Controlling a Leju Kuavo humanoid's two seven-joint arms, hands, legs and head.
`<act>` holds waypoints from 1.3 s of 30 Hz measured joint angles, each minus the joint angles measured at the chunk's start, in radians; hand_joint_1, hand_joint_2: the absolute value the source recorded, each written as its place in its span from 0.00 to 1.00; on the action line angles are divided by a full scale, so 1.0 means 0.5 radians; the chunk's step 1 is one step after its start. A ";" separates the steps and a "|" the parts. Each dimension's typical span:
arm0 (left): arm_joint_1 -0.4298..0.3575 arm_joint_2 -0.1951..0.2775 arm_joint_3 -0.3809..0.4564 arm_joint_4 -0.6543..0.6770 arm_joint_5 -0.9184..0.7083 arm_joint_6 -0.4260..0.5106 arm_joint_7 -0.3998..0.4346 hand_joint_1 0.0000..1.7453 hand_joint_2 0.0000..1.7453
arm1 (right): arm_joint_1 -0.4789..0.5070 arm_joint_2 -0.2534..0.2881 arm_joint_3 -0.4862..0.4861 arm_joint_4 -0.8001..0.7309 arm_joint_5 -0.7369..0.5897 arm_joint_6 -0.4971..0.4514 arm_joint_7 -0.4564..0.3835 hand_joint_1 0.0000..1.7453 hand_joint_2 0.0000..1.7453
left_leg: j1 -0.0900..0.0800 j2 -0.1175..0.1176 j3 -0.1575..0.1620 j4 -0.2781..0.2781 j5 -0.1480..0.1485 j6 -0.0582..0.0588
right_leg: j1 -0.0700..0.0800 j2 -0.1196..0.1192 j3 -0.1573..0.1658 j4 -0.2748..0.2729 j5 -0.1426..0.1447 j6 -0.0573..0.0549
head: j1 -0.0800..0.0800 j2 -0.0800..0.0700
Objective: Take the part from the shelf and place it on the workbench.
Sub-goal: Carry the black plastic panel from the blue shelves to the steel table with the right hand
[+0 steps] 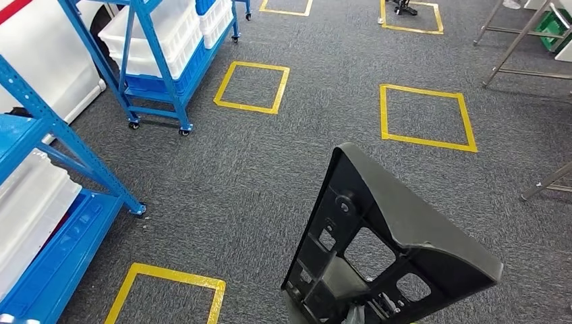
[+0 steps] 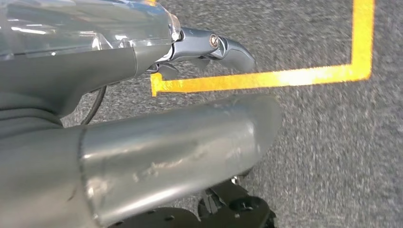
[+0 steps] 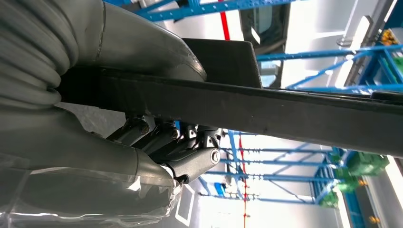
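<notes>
Half done, I'd say: right hand (image 3: 157,142) is gripping the dark part (image 1: 388,246) off the shelf (image 1: 155,61), left hand (image 2: 209,47) is hanging spread; no surface yet.

Open carpet (image 1: 236,182) stretches ahead, marked with yellow tape squares (image 1: 425,115). Blue wheeled shelves (image 1: 158,61) crowd the left side. Metal frame legs (image 1: 512,47) stand far right.

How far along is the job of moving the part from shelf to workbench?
Done: the part is off the shelf. In hand: the right hand grips it over the carpet. Left: placing it on the workbench.
</notes>
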 joint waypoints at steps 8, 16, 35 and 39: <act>-0.004 -0.003 -0.002 0.000 -0.016 -0.003 -0.005 0.00 0.00 | -0.003 0.007 0.000 -0.001 0.019 0.014 -0.002 1.00 1.00 | 0.016 -0.193 -0.189 0.459 -0.253 -0.067 | -0.021 0.190 0.026 -0.062 0.033 -0.065 | -0.010 0.000; -0.001 0.000 -0.002 0.000 -0.016 -0.003 -0.002 0.00 0.00 | -0.004 0.008 0.000 0.001 0.019 0.023 0.001 1.00 1.00 | 0.050 -0.397 -0.063 0.060 0.007 -0.070 | -0.038 0.412 -0.022 0.027 0.003 0.010 | -0.019 0.000; -0.011 -0.002 -0.002 0.001 -0.018 -0.004 -0.004 0.00 0.00 | -0.003 0.009 -0.002 0.005 0.018 0.026 0.001 1.00 1.00 | 0.021 0.027 0.013 0.001 -0.015 -0.044 | 0.013 0.060 -0.030 0.006 0.006 -0.006 | 0.008 0.000; -0.012 -0.002 -0.002 0.000 -0.018 -0.004 -0.004 0.00 0.00 | -0.003 0.009 -0.002 0.005 0.018 0.027 0.001 1.00 1.00 | 0.020 0.031 0.015 0.000 -0.016 -0.046 | 0.012 0.064 -0.029 0.002 0.008 -0.008 | 0.009 0.000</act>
